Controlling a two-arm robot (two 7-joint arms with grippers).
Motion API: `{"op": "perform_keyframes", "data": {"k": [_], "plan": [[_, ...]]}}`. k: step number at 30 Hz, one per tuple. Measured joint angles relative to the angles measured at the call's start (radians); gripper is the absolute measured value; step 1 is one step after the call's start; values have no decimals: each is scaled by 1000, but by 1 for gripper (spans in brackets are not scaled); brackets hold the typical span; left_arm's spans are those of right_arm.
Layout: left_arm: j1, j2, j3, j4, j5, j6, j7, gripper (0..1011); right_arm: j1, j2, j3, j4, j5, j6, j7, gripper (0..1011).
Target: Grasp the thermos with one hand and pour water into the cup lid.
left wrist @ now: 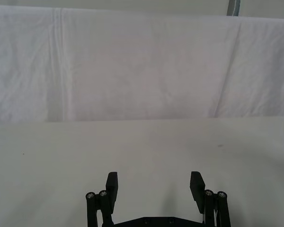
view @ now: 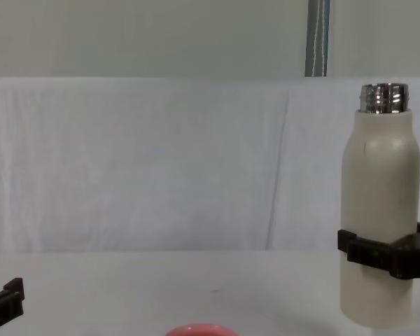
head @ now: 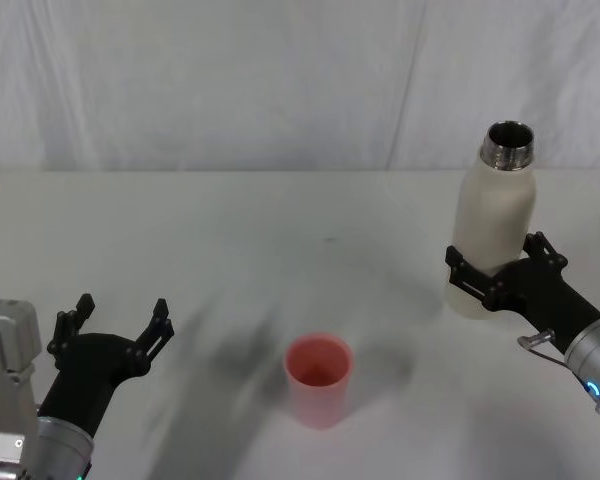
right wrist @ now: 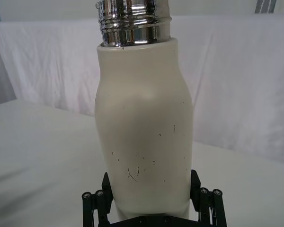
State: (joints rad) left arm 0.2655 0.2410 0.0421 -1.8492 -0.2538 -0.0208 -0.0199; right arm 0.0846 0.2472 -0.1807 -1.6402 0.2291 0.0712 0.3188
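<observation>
White cloth behind, white table below. Right pincer clamped round the lower body of the thermos, one jaw on each flank, closed to the bottle's width. Thermos upright, long axis vertical, open steel neck on top, base seemingly just clear of the table in the chest view, though hard to tell. Pink cup lid standing mouth up on the table, leftward of that pincer and nearer the robot, well apart. Pour likely calls for carrying the neck over the rim, then tipping leftward. Left pincer parked at the near left, jaws spread wide, holding nothing.
</observation>
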Motion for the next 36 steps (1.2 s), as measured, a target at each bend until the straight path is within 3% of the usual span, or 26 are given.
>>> {"op": "perform_keyframes", "data": {"k": [16,36], "plan": [[0,0,0,0,0,0,0,1001,30,16,-18,41,26,19,-51,961],[0,0,0,0,0,0,0,1001,87,0,-42,113,31,20,-66,961]]}}
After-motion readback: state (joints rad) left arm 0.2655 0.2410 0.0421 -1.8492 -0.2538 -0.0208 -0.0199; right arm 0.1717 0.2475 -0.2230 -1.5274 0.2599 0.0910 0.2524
